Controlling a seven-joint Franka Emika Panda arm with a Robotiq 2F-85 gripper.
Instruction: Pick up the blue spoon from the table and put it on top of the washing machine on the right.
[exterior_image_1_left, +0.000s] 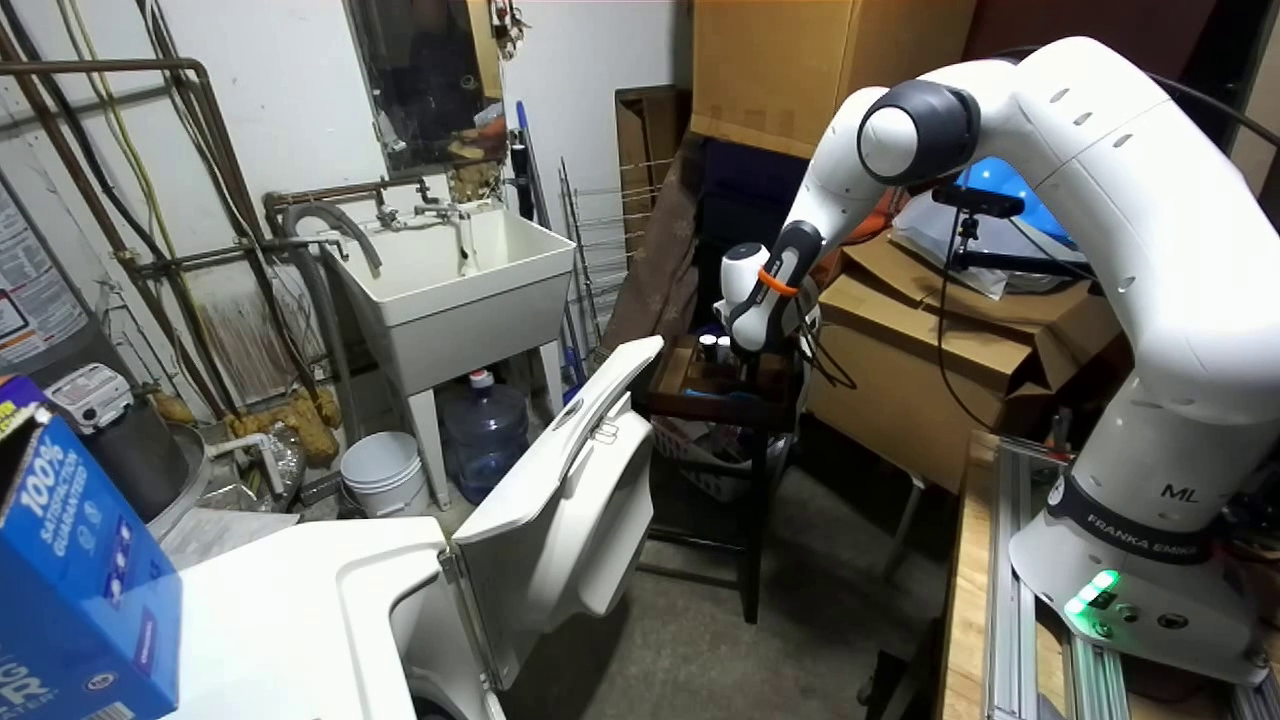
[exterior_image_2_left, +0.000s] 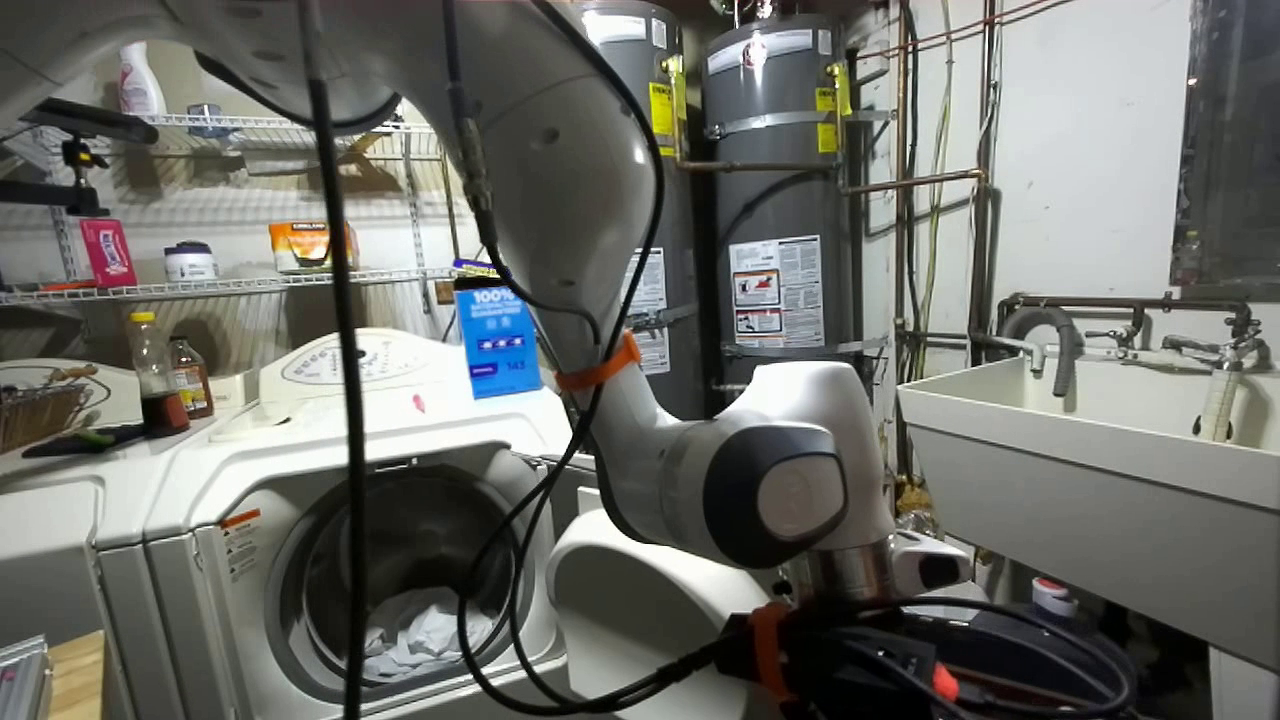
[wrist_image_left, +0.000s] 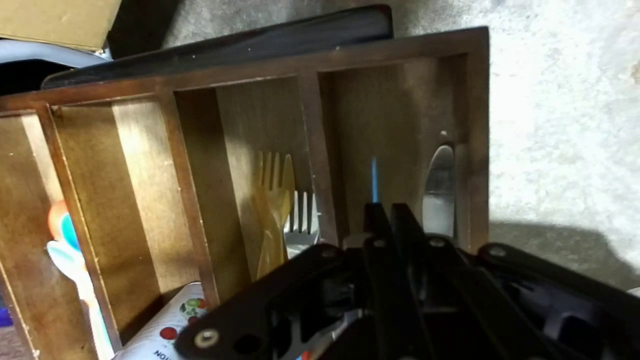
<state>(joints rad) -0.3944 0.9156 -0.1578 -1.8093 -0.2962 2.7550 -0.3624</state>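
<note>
The end effector (wrist_image_left: 389, 205) is nearly closed; can't tell if it has the blue spoon (wrist_image_left: 375, 180). Forks (wrist_image_left: 272, 195) sit beside it in the wooden tray (wrist_image_left: 478, 125).

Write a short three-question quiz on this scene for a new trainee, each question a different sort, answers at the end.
1. Multiple choice: In the wrist view, what lies in the compartment just to the picture's left of the thin visible part of the blue spoon?
a) cups
b) forks
c) scissors

2. True or false: The washing machine has its door hanging open.

3. Fill the gap: On top of the washing machine stands a blue ____.

Key: 1. b; 2. true; 3. box.
</note>
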